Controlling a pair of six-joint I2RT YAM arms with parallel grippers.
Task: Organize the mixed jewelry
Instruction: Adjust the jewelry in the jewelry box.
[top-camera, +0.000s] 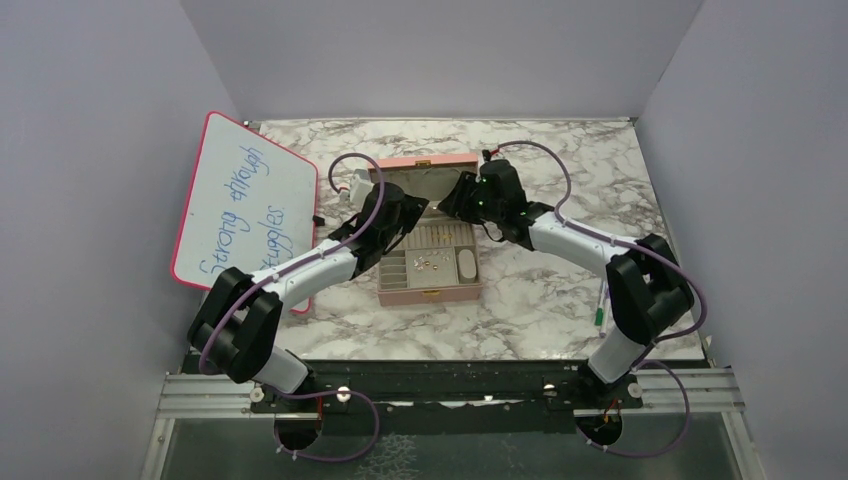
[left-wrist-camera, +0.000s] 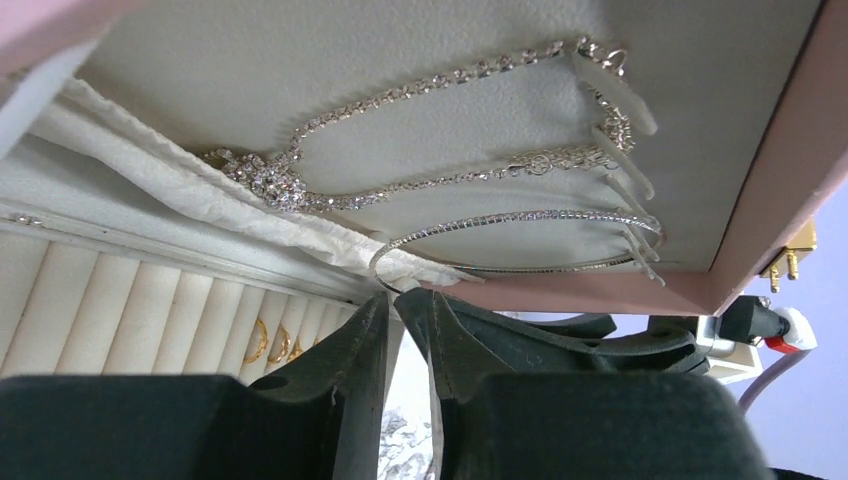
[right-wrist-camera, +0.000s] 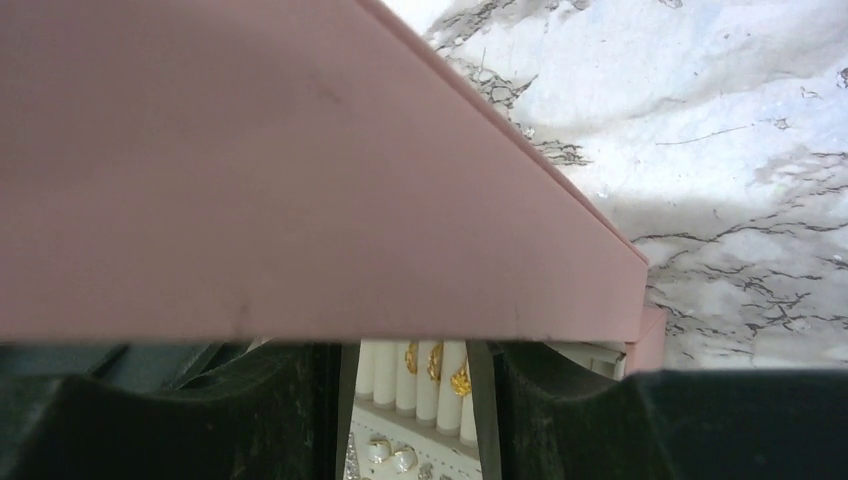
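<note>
The left tool (left-wrist-camera: 392, 298), matte black, stands only slightly open. Its tips are at one end of the thin silver hoop (left-wrist-camera: 520, 217), which hangs on clear hooks (left-wrist-camera: 625, 95) inside the lid of the pink box (left-wrist-camera: 765, 190), beside a sparkling stone chain (left-wrist-camera: 430, 85). The right tool (right-wrist-camera: 415, 350) is partly open and empty, close to the lid. Small gold pieces (right-wrist-camera: 436, 362) sit in the box's white ribbed rolls (right-wrist-camera: 385, 370).

Lilac walls (top-camera: 420, 60), marble tabletop (top-camera: 545, 300)
</note>
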